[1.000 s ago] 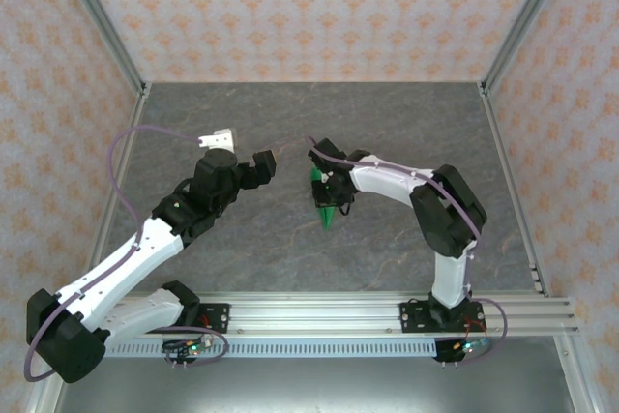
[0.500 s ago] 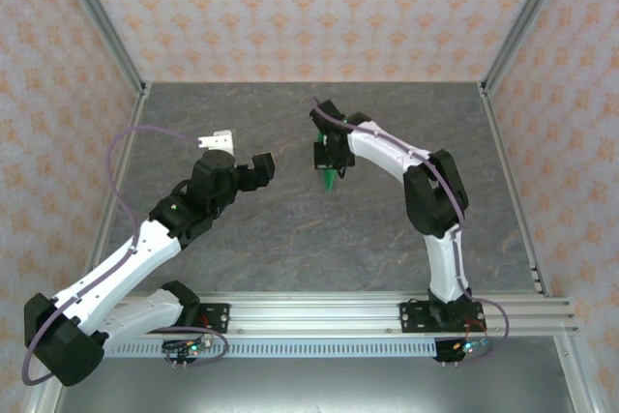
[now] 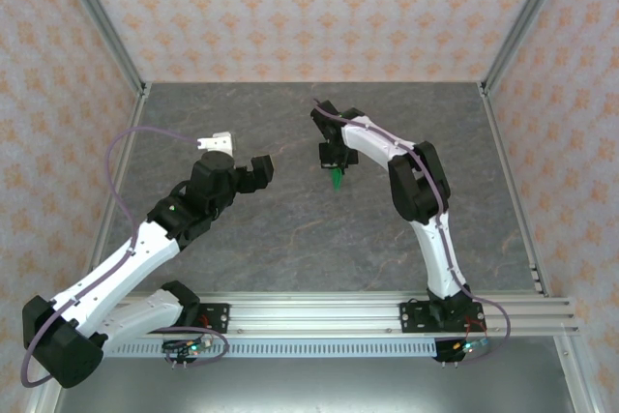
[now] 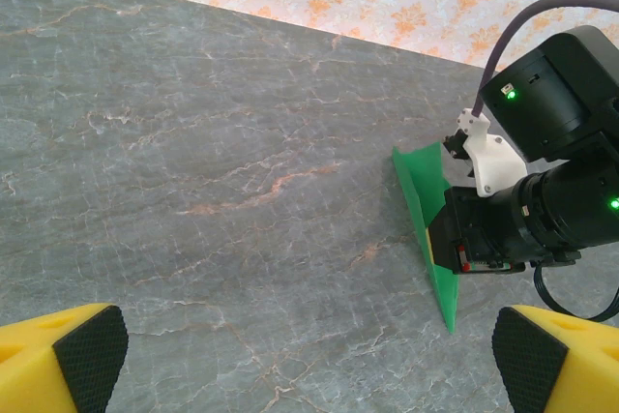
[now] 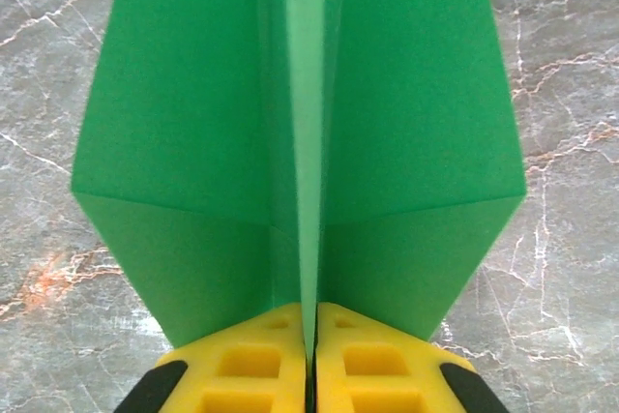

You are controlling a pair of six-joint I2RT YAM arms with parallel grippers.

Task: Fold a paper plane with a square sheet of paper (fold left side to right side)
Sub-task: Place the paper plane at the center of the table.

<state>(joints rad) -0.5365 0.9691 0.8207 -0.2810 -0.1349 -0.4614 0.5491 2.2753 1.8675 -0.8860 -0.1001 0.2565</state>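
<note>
The square sheet of paper is bright green and folded into a pointed paper plane with two wings and a centre crease. My right gripper is shut on that centre fold, its yellow fingers pressed together on it. From above, the paper hangs below the right gripper over the far middle of the table, point toward the near side. My left gripper is open to the left of it, apart from the paper. In the left wrist view the paper sits at the right, beyond the left gripper.
The grey marble tabletop stretches under both arms. Patterned walls and aluminium frame posts close in the back and sides. A rail with the arm bases runs along the near edge.
The right arm has stretched out and carried the paper away from the bases toward the far side. The left arm has barely moved and stays open.
</note>
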